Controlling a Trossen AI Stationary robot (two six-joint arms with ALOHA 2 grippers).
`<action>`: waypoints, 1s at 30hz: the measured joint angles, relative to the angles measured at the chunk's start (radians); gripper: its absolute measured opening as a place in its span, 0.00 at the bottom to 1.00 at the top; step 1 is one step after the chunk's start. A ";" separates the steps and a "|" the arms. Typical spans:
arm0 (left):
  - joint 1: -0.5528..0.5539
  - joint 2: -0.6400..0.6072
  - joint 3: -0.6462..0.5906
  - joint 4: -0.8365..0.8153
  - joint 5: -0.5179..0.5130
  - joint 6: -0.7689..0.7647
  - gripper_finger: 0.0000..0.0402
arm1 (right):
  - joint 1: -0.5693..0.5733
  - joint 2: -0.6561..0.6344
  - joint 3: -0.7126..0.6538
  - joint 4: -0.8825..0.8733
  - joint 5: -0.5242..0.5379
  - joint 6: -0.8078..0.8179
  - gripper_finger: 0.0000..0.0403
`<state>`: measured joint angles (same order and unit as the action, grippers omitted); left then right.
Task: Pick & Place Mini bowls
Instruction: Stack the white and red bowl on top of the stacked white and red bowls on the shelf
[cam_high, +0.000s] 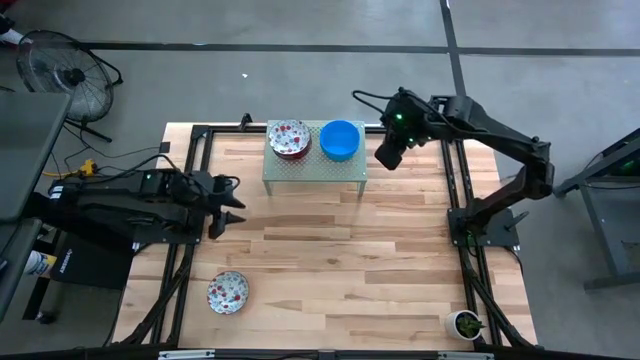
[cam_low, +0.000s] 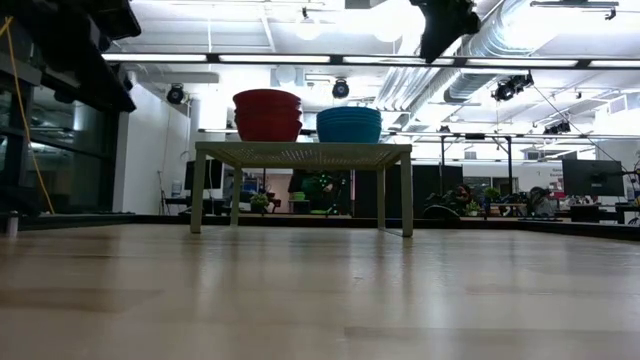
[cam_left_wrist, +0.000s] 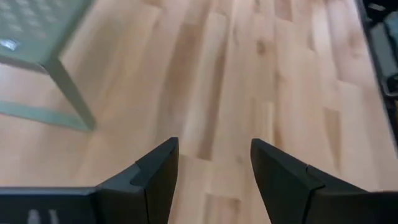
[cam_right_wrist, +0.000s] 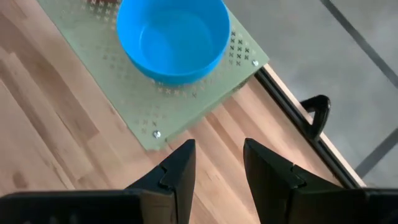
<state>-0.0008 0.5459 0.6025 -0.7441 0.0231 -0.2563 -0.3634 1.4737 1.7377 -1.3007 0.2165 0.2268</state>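
Observation:
A stack of bright blue mini bowls (cam_high: 340, 140) (cam_low: 349, 124) (cam_right_wrist: 173, 38) and a stack of floral, red-sided mini bowls (cam_high: 289, 139) (cam_low: 267, 114) stand on the pale green perforated rack (cam_high: 314, 170) (cam_low: 300, 152). One floral bowl (cam_high: 228, 293) sits alone on the table near its near-left corner. My right gripper (cam_high: 385, 155) (cam_right_wrist: 219, 162) hovers open above the table just right of the rack, close to the blue stack. My left gripper (cam_high: 228, 205) (cam_left_wrist: 214, 163) is open over the table's left side, touching nothing.
The rack stands on thin legs (cam_left_wrist: 73, 99) at the table's far middle. A black frame rail (cam_right_wrist: 292, 106) runs along the table's right edge. A small potted plant (cam_high: 466, 323) sits at the near right corner. Bare wood (cam_high: 340, 260) fills the middle.

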 joint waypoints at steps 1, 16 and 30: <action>-0.002 0.000 0.000 -0.009 0.018 -0.008 0.49 | 0.000 -0.013 -0.016 0.005 0.004 -0.005 0.31; -0.439 0.157 0.000 -0.027 -0.002 -0.366 0.49 | 0.047 -0.335 -0.472 0.239 -0.029 0.046 0.31; -0.739 0.485 0.000 0.119 -0.012 -0.694 0.49 | 0.092 -0.490 -0.531 0.238 -0.029 0.032 0.31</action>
<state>-0.7403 1.0313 0.6029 -0.6253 0.0113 -0.9504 -0.2716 0.9833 1.2072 -1.0631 0.1879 0.2592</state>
